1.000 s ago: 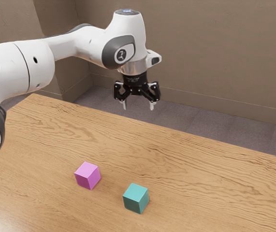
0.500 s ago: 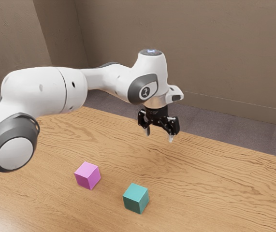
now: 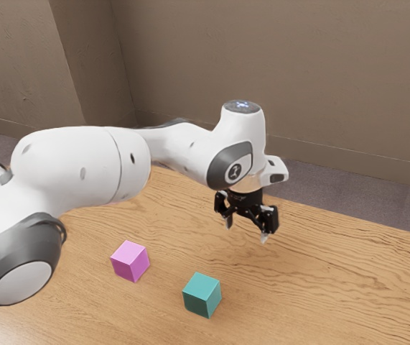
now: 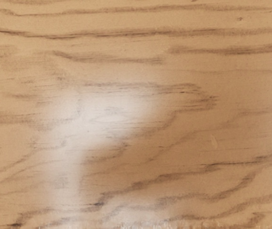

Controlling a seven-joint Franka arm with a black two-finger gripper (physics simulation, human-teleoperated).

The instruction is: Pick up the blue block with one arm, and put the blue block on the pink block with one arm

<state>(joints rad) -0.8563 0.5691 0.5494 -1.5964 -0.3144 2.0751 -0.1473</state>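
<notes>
A teal-blue block [image 3: 202, 294] rests on the wooden table [image 3: 334, 273] near its front edge. A pink block [image 3: 130, 260] sits apart from it, toward the exterior view's left. My gripper [image 3: 246, 230] hangs open above the table, behind the blue block and slightly to its right, with nothing between its fingers. Both blocks stand free. In the wrist view, bare wood grain [image 4: 136, 114] lies under my hand.
The tabletop stretches wide toward the exterior view's right. My own large white arm [image 3: 82, 172] spans the left side above the table. Beyond the table's far edge are grey carpet and tan walls [image 3: 319, 72].
My gripper has come down and moved toward the exterior view's right and nearer the blue block. The arm has extended further over the table. The blocks have stayed put.
</notes>
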